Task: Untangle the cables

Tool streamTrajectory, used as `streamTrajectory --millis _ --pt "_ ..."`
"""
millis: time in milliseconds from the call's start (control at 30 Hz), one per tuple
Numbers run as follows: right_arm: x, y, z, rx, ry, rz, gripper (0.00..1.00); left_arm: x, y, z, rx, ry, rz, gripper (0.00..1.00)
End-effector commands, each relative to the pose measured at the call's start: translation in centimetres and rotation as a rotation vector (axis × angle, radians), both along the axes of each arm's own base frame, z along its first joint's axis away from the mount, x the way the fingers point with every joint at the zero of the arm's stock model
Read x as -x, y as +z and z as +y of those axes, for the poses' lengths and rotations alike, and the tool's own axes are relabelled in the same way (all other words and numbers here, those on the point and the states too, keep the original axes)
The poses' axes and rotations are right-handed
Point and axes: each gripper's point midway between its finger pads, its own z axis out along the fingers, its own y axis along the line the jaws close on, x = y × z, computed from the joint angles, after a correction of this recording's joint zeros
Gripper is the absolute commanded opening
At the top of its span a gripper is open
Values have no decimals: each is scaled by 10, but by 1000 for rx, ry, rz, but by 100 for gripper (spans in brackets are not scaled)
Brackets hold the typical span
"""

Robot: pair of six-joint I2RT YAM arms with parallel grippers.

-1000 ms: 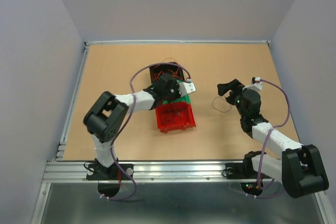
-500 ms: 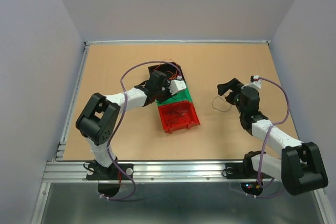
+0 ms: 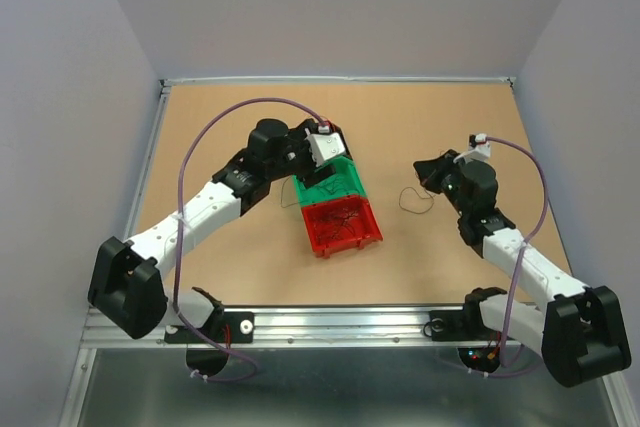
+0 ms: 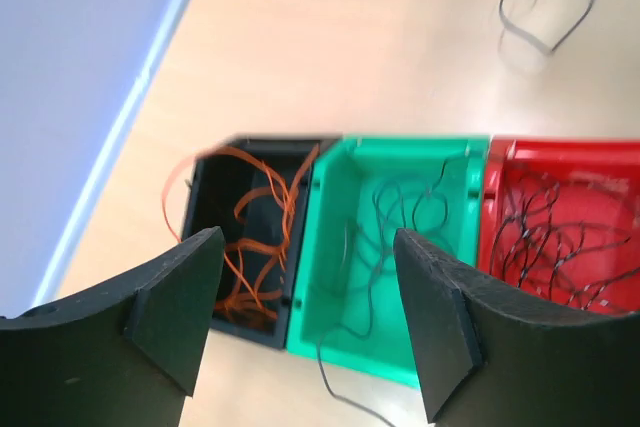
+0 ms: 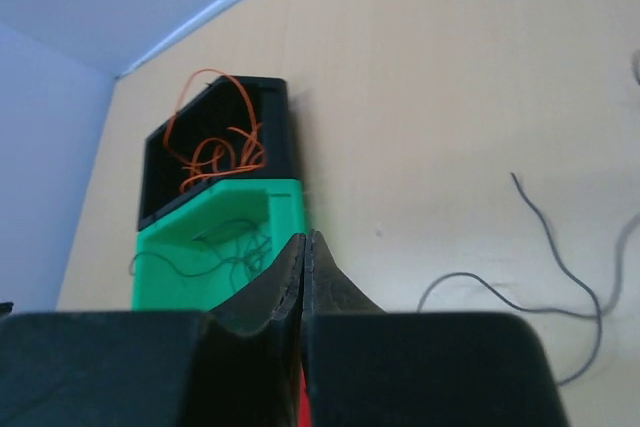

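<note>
Here the cables lie in three bins at the centre of the overhead view: orange in the black bin, dark in the green bin and the red bin. One dark wire lies loose on the table, right of centre. The left gripper hangs above the bins, jaws wide apart and empty. The right gripper is pressed closed near the loose wire.

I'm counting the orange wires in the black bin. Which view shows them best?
Left wrist: it looks down into the black bin at the orange wires. Right wrist shows them smaller, side-on; top external has the left arm covering most.
</note>
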Motion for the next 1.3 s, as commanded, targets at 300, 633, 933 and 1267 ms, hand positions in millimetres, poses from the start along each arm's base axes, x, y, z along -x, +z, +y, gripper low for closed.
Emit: streamTrajectory --millis 300,633,933,1267 --pt "-11 -35 -69 77 -454 227 100 32 21 -81 200 -172 -84 80" --pt "-22 -108 -79 223 -572 493 100 51 26 -46 280 -111 -185 81" --pt "-19 -143 -64 442 -627 580 67 51 34 -36 299 -80 -219 81" --pt "-35 -75 34 333 -155 308 1 24 68 10 418 122 -286 82"
